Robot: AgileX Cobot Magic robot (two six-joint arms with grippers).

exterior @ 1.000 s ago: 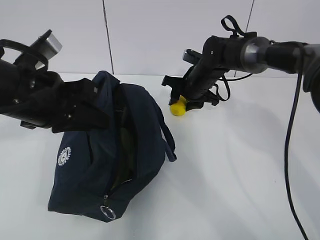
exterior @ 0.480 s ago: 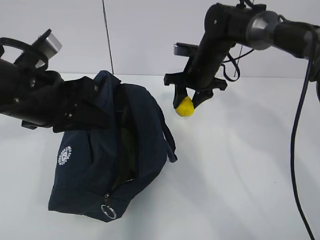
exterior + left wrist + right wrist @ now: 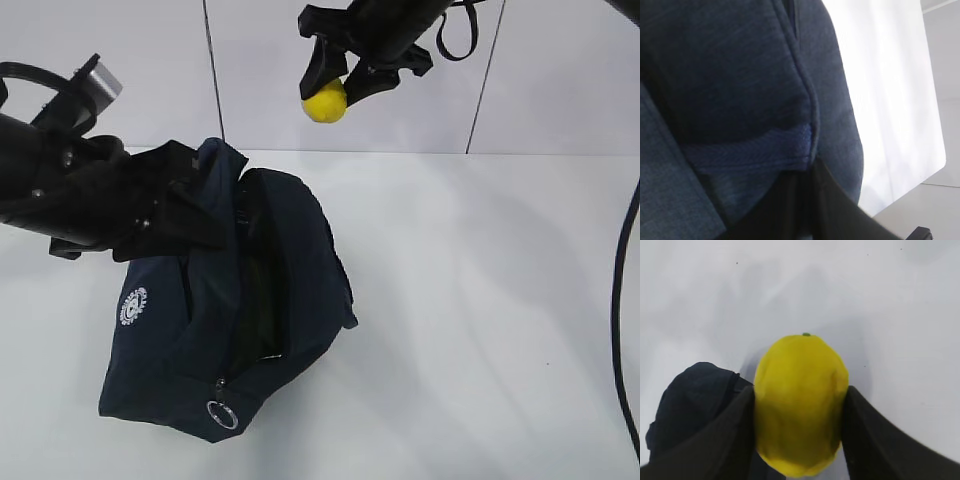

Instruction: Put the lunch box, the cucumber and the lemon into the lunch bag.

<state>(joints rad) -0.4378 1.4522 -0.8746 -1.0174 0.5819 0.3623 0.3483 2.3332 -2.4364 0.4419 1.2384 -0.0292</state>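
Lemon point(image 3: 325, 102) in R gripper point(image 3: 337, 85)

Lemon point(image 3: 325, 102) between the two fingers of the right claw point(image 3: 338, 88), high above the tabletop point(image 3: 480, 300), well clear of it. Lunch bag point(image 3: 225, 310) below and to the left of that claw, resting on the tabletop, mouth open upward. Left claw point(image 3: 185, 215) at the bag's upper left edge, closed on the fabric beside the opening, well left of and below the right claw. Zipper ring point(image 3: 218, 413) at the bag's near end, far below both claws. In the right wrist view, bag point(image 3: 695, 405) under and left of the lemon point(image 3: 800, 405).
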